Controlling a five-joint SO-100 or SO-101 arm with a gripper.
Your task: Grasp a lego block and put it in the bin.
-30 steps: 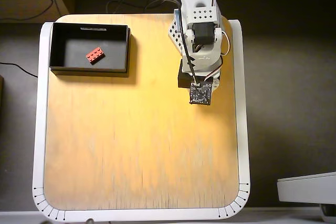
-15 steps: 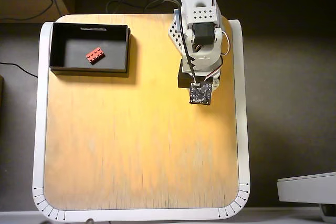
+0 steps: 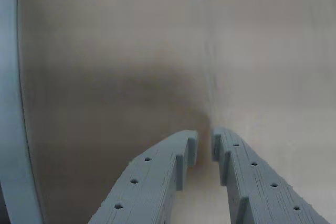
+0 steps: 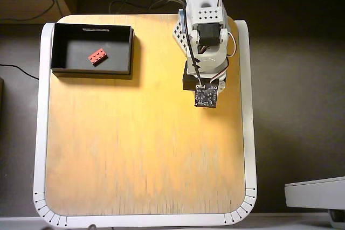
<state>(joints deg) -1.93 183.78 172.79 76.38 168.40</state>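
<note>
Overhead view, black bin [image 4: 91, 68] at the surface's [image 4: 140, 149] upper left, red lego block [image 4: 97, 56] lying inside it, well apart from the tool [image 3: 205, 148] to the right, fingertips nearly together, gripping nothing.

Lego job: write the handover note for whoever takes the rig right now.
Gripper: nearly shut, only a thin gap between the fingertips, nothing held. It hangs over bare table in the wrist view.
Arm: folded back near its base at the top of the overhead view, away from the bin.
Brick: red, lying flat on the bin floor, touching no wall.
Bin: top-left corner of the table, upright.
Done: the brick is in the bin and released.
Left: nothing visible; no other brick shows on the table.
</note>
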